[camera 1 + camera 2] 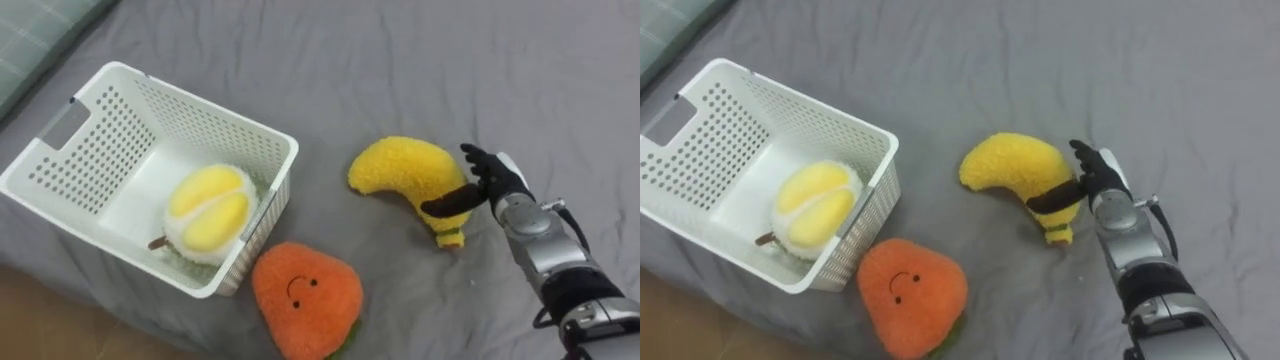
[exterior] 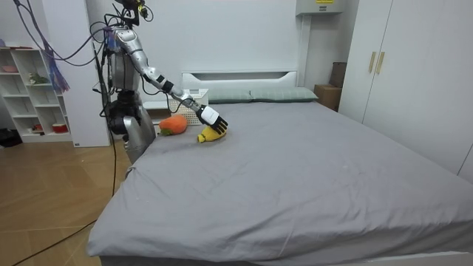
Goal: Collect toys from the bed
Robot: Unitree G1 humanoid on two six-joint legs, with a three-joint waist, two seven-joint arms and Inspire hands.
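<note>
1. While the banana toy (image 1: 405,170) lies on the grey bed sheet (image 1: 400,60), outside the basket, the right hand (image 1: 505,185) is open around the toy's narrow end. The thumb lies across the neck and the other fingers (image 1: 475,158) are raised, so the neck is not yet pinched between them.
2. To the robot's left stands the white basket (image 1: 215,120). A yellow-and-white plush fruit (image 1: 210,210) is already inside, near the wall that faces the banana.
3. An orange plush toy (image 1: 305,295) with a smiling face rests on the sheet, touching the basket's near corner.
4. By the room view, the robot stands at the side of the bed with the arm stretched out over it.
5. The step in hand looks like the grasp on the banana, with two toys left to collect.
6. Next, the hand should close on the neck, lift the banana clear of the sheet, carry it left over the rim and let go above the basket's free floor.
</note>
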